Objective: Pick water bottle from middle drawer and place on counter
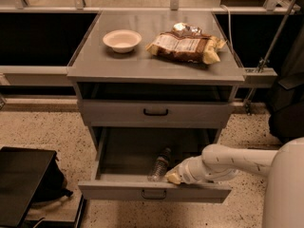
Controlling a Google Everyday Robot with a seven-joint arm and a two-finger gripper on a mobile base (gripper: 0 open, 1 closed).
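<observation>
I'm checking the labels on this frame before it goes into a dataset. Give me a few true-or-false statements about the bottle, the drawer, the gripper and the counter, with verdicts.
1. The water bottle lies inside the open middle drawer. True.
2. The gripper hovers above the counter. False: it is low in the open drawer, close beside the bottle's near end.
3. A white bowl and a snack bag sit on the counter. True.
4. The snack bag lies to the left of the bowl. False: it lies to the bowl's right.
</observation>
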